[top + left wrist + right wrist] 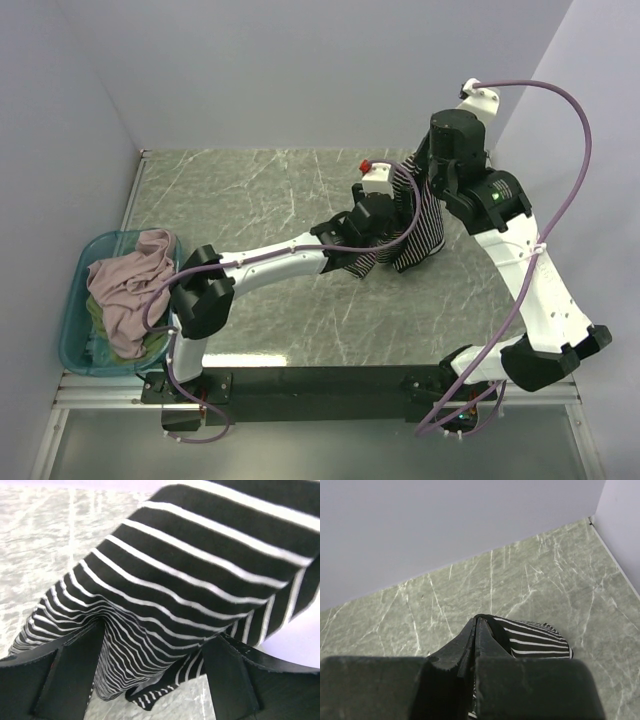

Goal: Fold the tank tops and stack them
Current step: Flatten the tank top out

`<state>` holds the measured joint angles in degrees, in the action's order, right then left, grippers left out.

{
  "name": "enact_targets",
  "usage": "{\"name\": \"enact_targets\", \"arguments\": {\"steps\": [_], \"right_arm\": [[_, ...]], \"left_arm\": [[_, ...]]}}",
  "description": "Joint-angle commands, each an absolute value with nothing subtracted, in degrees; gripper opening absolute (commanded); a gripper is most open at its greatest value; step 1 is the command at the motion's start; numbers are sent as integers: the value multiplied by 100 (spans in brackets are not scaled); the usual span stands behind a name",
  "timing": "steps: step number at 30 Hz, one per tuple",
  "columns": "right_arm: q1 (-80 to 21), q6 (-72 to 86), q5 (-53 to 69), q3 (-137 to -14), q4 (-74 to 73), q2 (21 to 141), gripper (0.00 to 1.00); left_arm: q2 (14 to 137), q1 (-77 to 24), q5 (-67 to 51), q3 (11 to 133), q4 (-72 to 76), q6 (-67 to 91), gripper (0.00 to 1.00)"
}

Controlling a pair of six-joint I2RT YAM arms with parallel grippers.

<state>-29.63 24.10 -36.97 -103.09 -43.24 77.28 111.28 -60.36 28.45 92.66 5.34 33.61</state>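
Green-veined tabletop (250,190) between plain pale walls (300,70). Nothing is folded or stacked yet. The striped tank top (420,225) hangs bunched over mid-table, pinched by the right gripper (476,625); the left gripper (155,642) has its jaws spread either side of the lower folds. The pink tank top (130,280) and pale green tank top (93,317) lie crumpled in the teal tub (75,262).

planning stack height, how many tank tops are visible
3: striped tank top pinched in the right fingers mid-table; pink top heaped in the teal tub; green top under it. More may be hidden.
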Motion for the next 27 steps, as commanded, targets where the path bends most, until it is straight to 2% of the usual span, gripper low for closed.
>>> {"name": "enact_targets", "arguments": {"steps": [1, 8, 12, 17, 27], "right_arm": [[-3050, 2355, -3894, -10591, -4245, 7620, 0], [-3146, 2356, -3990, -10617, -4307, 7576, 0], [-3138, 2312, -4052, -10652, -4298, 7515, 0], [-3146, 2250, -4157, -10705, -4272, 7471, 0], [-3050, 2241, -4166, -10705, -4166, 7453, 0]], "left_arm": [[11021, -6100, 3278, 9752, 531, 3225, 83], [11487, -6100, 4033, 10660, -279, 3568, 77], [11637, -6038, 4218, 10846, -562, 3647, 65], [11400, -5688, 4079, 10276, -624, 3911, 57], [10872, -5282, 4140, 9457, -659, 3999, 34]]}}
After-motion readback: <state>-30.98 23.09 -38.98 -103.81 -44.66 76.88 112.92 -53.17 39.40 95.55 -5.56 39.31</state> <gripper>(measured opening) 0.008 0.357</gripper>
